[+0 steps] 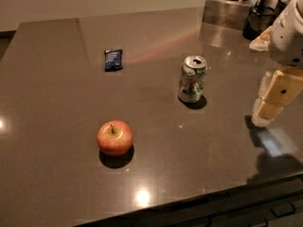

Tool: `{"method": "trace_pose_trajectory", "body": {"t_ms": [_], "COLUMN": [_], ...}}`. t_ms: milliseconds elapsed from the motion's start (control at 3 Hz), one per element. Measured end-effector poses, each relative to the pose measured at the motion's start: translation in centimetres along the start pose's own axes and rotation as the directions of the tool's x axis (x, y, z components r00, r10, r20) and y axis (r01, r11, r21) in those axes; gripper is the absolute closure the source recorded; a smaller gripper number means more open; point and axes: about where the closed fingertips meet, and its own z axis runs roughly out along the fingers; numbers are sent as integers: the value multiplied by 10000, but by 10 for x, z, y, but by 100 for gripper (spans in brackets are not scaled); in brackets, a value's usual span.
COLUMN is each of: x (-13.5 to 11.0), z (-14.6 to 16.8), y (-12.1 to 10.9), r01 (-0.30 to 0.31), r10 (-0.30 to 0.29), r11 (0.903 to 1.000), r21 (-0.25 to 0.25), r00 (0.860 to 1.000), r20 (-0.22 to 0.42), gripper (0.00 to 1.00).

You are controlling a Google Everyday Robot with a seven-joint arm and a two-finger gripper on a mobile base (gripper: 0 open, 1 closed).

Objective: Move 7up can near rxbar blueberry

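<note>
The 7up can stands upright near the middle of the dark countertop, dented, with its silver top and opening showing. The rxbar blueberry lies flat to the can's left and farther back, a small dark blue wrapper. My gripper hangs at the right edge of the view, to the right of the can and apart from it, a little above the counter, holding nothing.
A red-yellow apple sits in front, left of the can. A metal box and dark containers crowd the back right corner. The counter's front edge runs along the bottom.
</note>
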Motion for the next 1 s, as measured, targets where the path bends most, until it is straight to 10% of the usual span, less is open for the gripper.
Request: {"method": "trace_pose_trajectory", "body": {"t_ms": [1000], "x": [-26], "z": [12], "y": [-16], "r01": [-775], "r10": [801], "r11": [9965], "r21": [-303], "r00": [9919], "r20": [983], "gripper": [0]}}
